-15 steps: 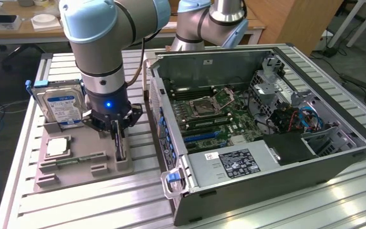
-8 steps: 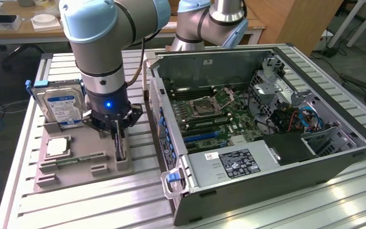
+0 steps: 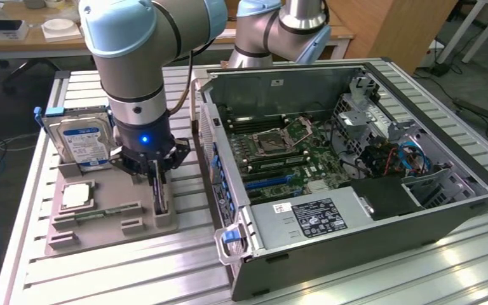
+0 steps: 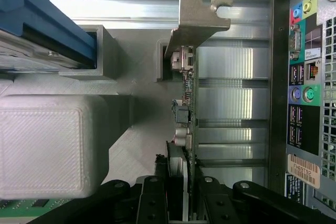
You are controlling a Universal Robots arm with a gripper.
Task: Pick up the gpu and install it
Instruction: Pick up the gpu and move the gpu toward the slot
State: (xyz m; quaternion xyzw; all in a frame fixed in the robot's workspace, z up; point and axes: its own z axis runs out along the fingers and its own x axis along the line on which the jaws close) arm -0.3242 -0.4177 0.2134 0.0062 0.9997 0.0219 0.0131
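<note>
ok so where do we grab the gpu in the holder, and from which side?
Take the gpu by its free upper edge, away from the bracket, pinching across the two flat faces and coming straight down. It stands on edge in the grey holder, so only that thin edge is exposed. Its silver bracket end sits in a slot block. The gripper hangs right over it.

Hard drive (image 3: 84, 143) upright in tray (image 3: 100, 236) — open computer case (image 3: 354, 254) beside
</note>
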